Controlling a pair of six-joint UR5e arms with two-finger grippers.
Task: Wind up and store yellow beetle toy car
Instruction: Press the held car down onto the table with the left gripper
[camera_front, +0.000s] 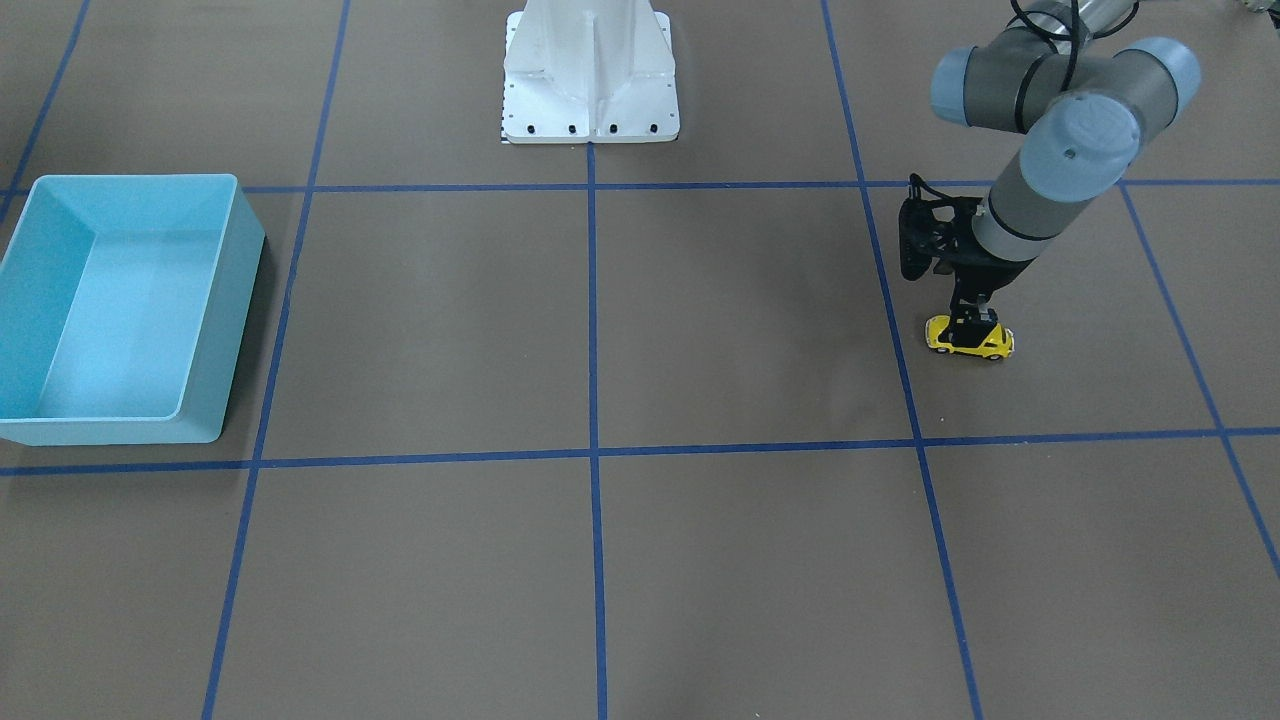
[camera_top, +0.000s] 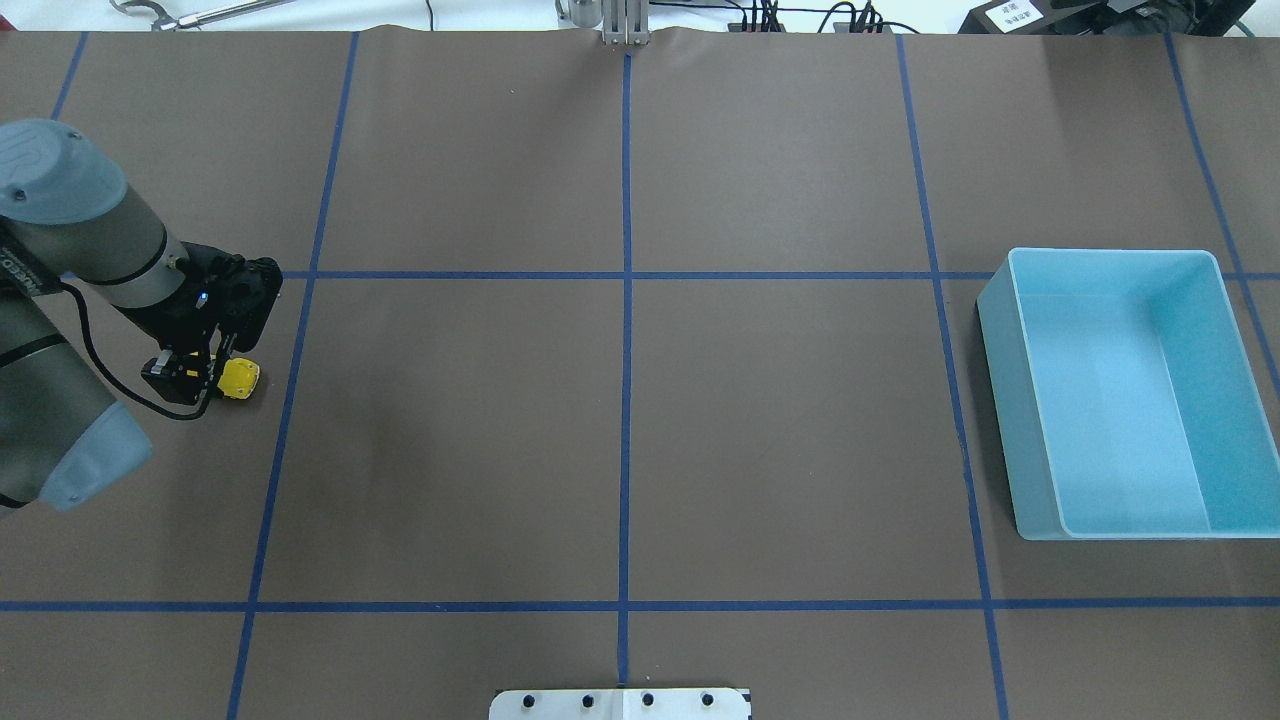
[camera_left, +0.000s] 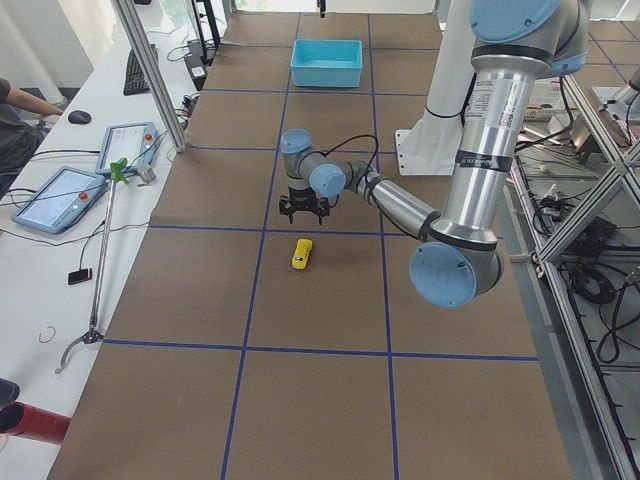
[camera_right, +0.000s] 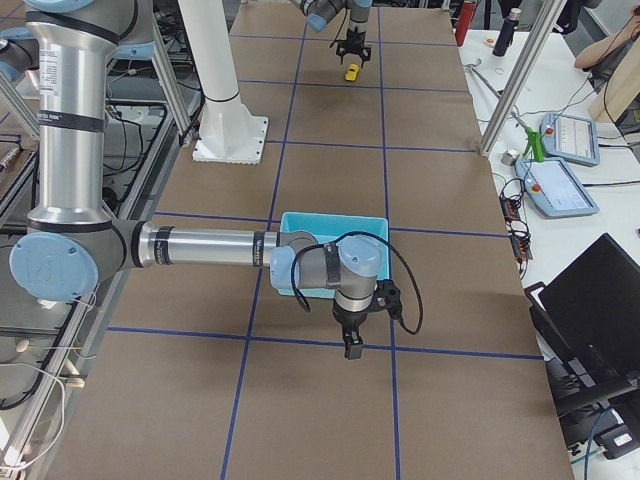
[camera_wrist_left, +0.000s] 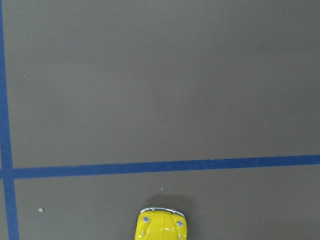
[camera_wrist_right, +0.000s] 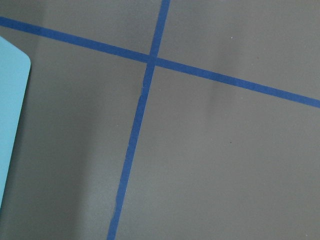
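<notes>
Tiny yellow beetle toy car (camera_front: 985, 343) sits on the brown paper-covered table (camera_front: 740, 320), robot's left side. Left gripper (camera_front: 974, 318) hovers right over it, fingers spread, holding nothing. Right gripper (camera_right: 352, 349): can't tell.

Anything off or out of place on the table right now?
Nothing stands out. The yellow beetle toy car sits upright on its wheels below the left claw; the blue bin stands level and empty.

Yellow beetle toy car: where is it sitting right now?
In the overhead view the yellow beetle toy car sits on the table at far left, beside the left gripper, far across from the blue bin.
</notes>
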